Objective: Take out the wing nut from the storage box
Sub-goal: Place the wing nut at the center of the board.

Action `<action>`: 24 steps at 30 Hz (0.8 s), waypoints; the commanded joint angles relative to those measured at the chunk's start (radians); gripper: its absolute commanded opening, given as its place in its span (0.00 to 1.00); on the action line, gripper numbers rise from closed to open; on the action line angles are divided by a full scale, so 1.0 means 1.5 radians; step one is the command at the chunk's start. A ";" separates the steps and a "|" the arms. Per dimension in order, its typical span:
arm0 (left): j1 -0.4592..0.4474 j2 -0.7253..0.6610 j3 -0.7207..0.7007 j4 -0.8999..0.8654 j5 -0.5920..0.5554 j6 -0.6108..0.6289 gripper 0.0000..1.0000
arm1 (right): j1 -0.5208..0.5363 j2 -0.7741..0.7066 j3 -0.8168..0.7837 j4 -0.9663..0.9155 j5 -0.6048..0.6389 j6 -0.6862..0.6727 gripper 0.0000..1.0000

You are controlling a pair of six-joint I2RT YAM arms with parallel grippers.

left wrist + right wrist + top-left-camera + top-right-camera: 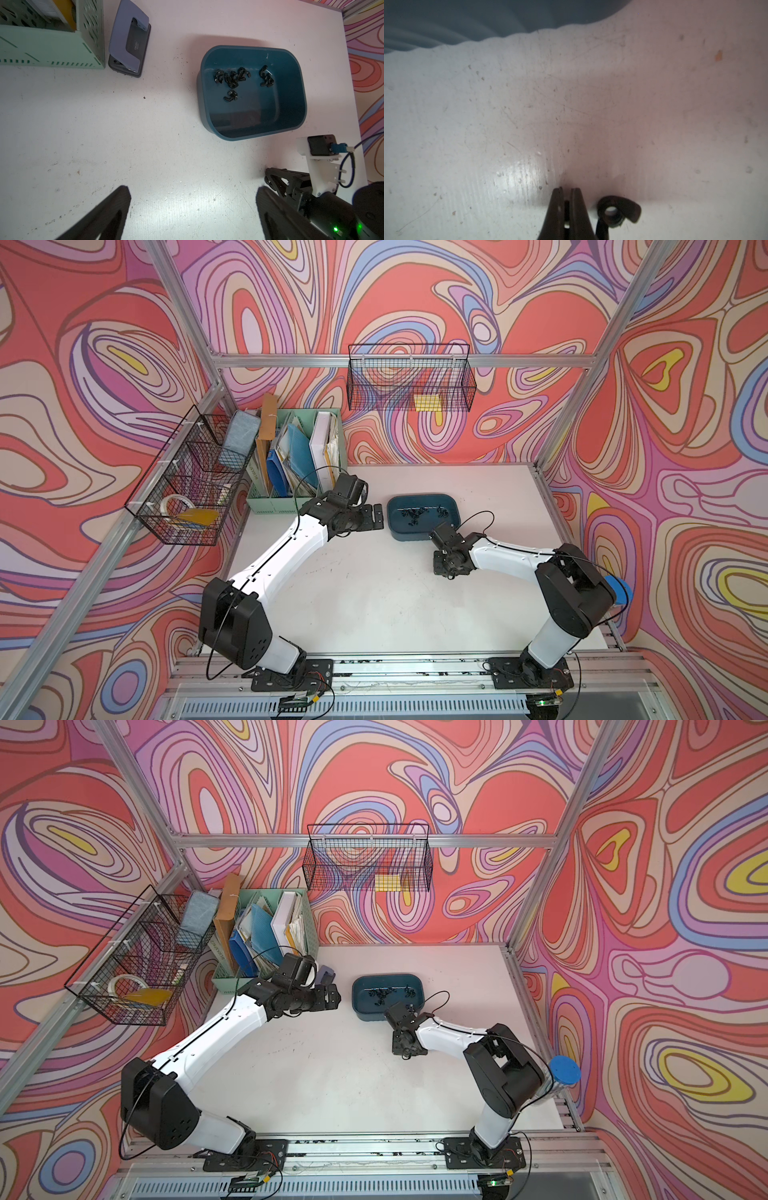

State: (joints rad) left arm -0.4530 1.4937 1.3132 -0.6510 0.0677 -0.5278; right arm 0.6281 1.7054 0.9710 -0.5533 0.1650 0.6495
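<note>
The teal storage box stands at the back right of the white table, with several black wing nuts on its floor. My right gripper points down at the table just in front of the box. In the right wrist view its jaws are shut with nothing between them, and one black wing nut sits close beside the fingers, outside the box. My left gripper hovers open and empty to the left of the box.
A grey-blue hole punch lies beside the mint-green file organiser at the back left. Black wire baskets hang on the left wall and back wall. A blue-capped tube stands behind the right arm.
</note>
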 commanded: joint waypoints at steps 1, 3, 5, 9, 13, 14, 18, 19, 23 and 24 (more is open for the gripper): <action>-0.001 -0.005 0.000 -0.004 -0.004 0.002 0.99 | 0.004 -0.006 -0.007 -0.005 0.010 0.005 0.05; -0.001 -0.003 0.002 -0.001 0.002 0.004 0.99 | 0.004 -0.016 0.000 -0.011 0.011 0.003 0.11; -0.001 -0.002 0.002 0.003 0.003 0.002 0.99 | 0.004 -0.030 0.007 -0.019 0.011 0.002 0.16; -0.001 -0.002 0.001 0.012 -0.003 0.002 0.99 | 0.004 -0.054 0.036 -0.044 0.020 -0.012 0.25; -0.001 0.003 0.002 0.016 -0.004 0.004 0.99 | 0.004 -0.067 0.084 -0.064 0.040 -0.035 0.31; -0.001 0.005 0.002 0.016 -0.002 0.005 0.99 | 0.004 -0.067 0.097 -0.064 0.045 -0.043 0.32; -0.001 0.008 0.002 0.021 0.001 0.008 0.99 | 0.003 -0.045 0.161 -0.060 0.049 -0.093 0.35; -0.001 0.009 0.001 0.023 0.000 0.007 0.99 | 0.001 -0.031 0.180 -0.061 0.045 -0.107 0.35; -0.001 0.011 -0.002 0.024 -0.002 0.010 0.99 | -0.015 0.034 0.262 -0.067 0.018 -0.155 0.34; -0.001 0.011 -0.004 0.020 -0.004 0.009 0.99 | -0.022 0.056 0.281 -0.062 0.006 -0.165 0.34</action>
State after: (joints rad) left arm -0.4530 1.4994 1.3132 -0.6281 0.0681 -0.5266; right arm 0.6174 1.7168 1.3392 -0.6388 0.2008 0.4812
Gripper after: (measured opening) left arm 0.988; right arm 0.340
